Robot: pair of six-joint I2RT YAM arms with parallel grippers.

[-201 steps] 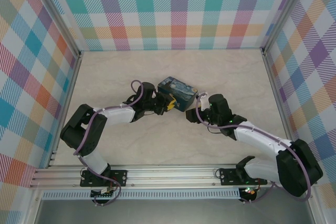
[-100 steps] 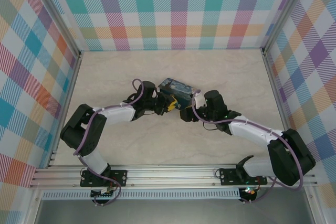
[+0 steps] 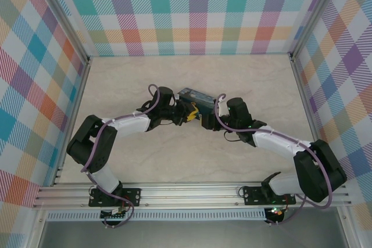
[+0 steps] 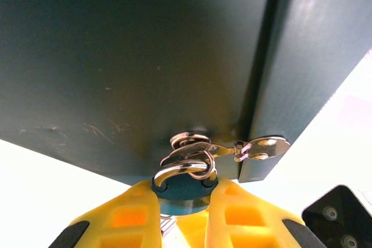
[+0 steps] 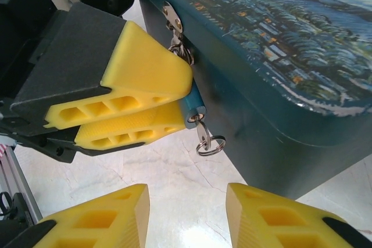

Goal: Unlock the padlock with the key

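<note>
The small blue-teal padlock (image 4: 180, 185) hangs by its metal shackle (image 4: 185, 168) from the hasp (image 4: 256, 149) of the dark-blue painted tin (image 5: 279, 56). My left gripper (image 4: 185, 202) is shut on the padlock body, its yellow fingers (image 5: 145, 68) on either side. The key (image 5: 203, 131) sticks out of the padlock's (image 5: 193, 105) lower end, with a small split ring (image 5: 210, 144) dangling from it. My right gripper (image 5: 186, 198) is open just below the key, not touching it. In the top view both grippers, left (image 3: 187, 113) and right (image 3: 203, 121), meet at the tin's (image 3: 196, 98) near side.
The tin stands mid-table on the pale marbled tabletop (image 3: 244, 79). Checked walls (image 3: 197, 10) enclose the table at the back and both sides. An aluminium rail (image 3: 186, 193) runs along the near edge by the arm bases.
My right arm has swung left and closer to the tin, bringing its gripper under the padlock and key, and its jaws have narrowed somewhat. The left gripper has kept its hold on the padlock.
</note>
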